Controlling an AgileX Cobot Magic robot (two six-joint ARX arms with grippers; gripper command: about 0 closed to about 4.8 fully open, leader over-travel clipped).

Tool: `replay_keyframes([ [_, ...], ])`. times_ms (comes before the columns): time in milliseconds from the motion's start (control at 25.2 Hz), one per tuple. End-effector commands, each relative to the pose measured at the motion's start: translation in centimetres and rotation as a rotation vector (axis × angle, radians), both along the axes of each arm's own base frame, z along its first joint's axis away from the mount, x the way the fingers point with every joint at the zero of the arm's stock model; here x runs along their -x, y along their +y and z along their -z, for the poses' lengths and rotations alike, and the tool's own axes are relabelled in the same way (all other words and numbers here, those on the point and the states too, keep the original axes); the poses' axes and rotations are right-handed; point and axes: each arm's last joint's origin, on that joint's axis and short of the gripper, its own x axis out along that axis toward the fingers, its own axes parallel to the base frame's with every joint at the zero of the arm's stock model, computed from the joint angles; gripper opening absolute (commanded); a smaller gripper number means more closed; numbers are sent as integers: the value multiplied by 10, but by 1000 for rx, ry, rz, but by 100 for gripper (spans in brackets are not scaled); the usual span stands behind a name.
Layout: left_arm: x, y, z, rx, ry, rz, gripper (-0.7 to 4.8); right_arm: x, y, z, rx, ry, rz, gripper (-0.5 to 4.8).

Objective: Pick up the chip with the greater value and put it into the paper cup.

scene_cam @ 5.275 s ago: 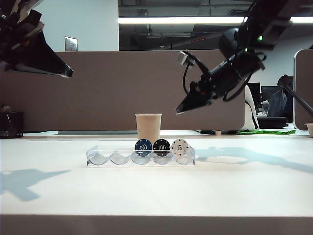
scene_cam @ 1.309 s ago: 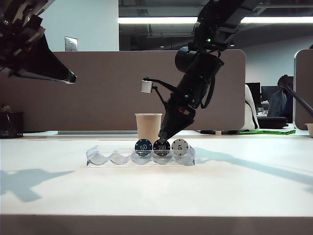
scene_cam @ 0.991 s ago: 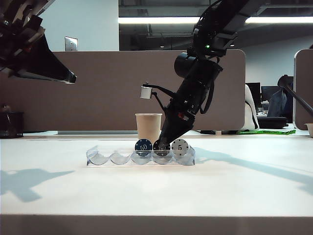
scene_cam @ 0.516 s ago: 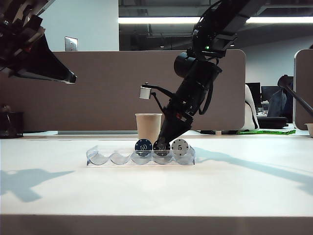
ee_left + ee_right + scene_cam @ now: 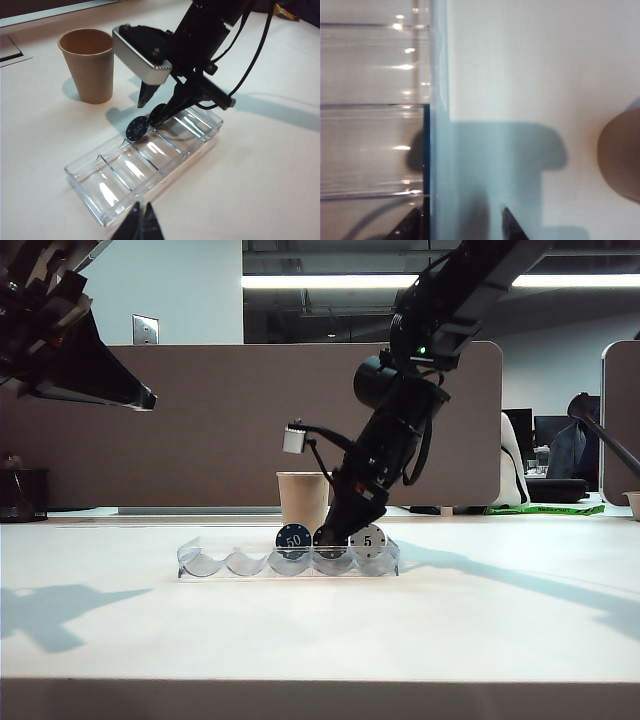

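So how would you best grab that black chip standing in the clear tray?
Probably by its top edge, from above. The black chip stands on edge in the clear tray, its lower part sunk in the slot between the blue chip and white chip. The right gripper comes down open, one finger on each flat face.

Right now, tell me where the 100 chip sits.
In the exterior view the black chip stands in the clear tray, between the blue 50 chip and white 5 chip, with the open right gripper straddling it.
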Motion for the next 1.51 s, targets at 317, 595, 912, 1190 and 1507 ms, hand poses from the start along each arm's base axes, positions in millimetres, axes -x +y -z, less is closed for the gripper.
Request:
replay_keyframes([
  [317, 0, 0, -2, 3, -13, 6, -5, 0, 1, -2, -5, -3, 2, 199],
  [595, 0, 0, -2, 3, -13, 6, -5, 3, -1, -5, 8, 16, 4, 198],
  [912, 0, 0, -2, 3, -13, 6, -5, 5, -3, -5, 50, 25, 19, 197],
  [1190, 0, 0, -2, 3, -13, 7, -5, 6, -3, -9, 46, 17, 19, 197],
  [1507, 0, 0, -2, 2, -13, 7, -5, 8, -4, -23, 31, -12, 19, 141],
])
